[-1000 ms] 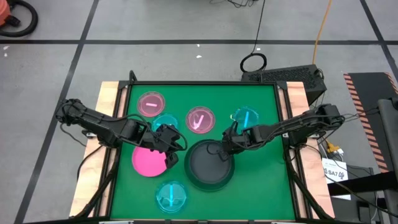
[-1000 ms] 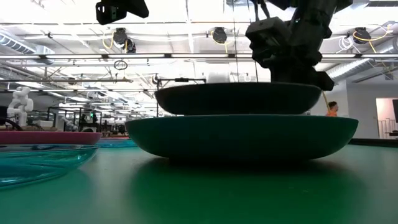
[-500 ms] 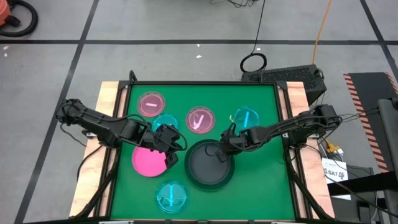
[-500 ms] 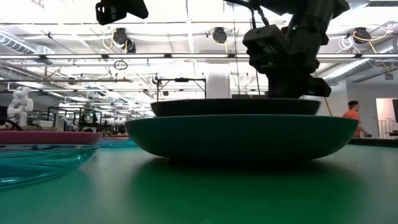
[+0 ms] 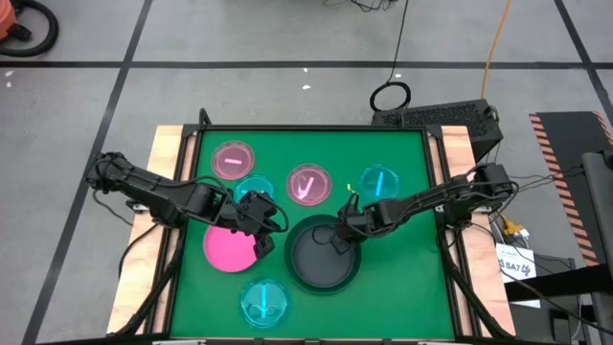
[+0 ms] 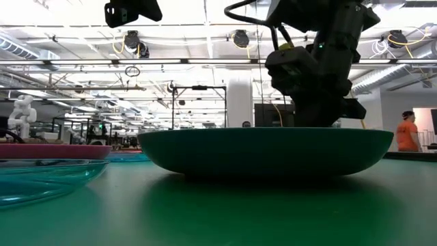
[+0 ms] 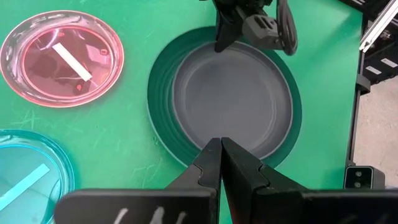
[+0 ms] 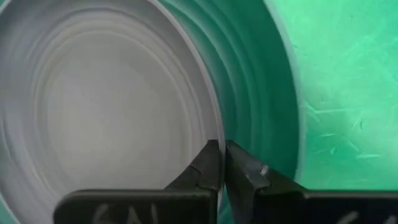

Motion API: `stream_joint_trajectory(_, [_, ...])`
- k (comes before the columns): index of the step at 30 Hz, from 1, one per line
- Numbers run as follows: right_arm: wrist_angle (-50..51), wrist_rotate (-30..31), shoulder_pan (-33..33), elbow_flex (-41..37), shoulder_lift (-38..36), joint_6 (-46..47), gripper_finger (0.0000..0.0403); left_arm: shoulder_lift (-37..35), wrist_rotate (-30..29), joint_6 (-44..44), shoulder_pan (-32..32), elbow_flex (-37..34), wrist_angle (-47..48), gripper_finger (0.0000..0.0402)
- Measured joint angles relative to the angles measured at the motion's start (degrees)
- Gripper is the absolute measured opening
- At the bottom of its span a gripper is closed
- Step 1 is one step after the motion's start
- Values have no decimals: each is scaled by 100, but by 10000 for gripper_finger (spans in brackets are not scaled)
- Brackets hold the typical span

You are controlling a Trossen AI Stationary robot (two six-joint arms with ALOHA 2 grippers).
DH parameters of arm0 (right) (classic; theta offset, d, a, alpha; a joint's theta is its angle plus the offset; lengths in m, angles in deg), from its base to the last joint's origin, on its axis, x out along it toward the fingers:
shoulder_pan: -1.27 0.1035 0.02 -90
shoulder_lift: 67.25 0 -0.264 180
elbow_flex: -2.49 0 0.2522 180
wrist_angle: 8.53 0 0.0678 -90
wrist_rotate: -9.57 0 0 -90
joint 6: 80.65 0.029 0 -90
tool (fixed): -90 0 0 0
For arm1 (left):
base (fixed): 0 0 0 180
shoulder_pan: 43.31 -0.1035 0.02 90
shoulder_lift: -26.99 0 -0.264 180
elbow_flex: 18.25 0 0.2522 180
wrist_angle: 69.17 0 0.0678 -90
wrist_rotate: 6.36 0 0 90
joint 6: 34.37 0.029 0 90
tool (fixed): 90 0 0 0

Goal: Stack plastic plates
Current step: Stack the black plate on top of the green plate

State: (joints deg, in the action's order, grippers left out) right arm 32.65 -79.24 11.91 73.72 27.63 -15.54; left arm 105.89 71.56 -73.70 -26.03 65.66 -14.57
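Grey plate's (image 8: 93,106) rim pinched between right fingers (image 8: 210,163).

A wide dark plate (image 6: 265,150) sits on the green surface (image 6: 218,212), filling the middle of the frame. A dark robot hand (image 6: 315,102) reaches down behind its rim. At the left edge lie a translucent cyan plate (image 6: 41,176) and, farther back, a pink plate (image 6: 51,150). A person in orange (image 6: 408,133) stands far right.
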Motion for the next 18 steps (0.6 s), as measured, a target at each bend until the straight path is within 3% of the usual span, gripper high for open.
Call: stream_joint_trajectory(18, [108, 37, -2, 0, 33, 69, 102, 0, -3, -49, 0, 0, 9, 17])
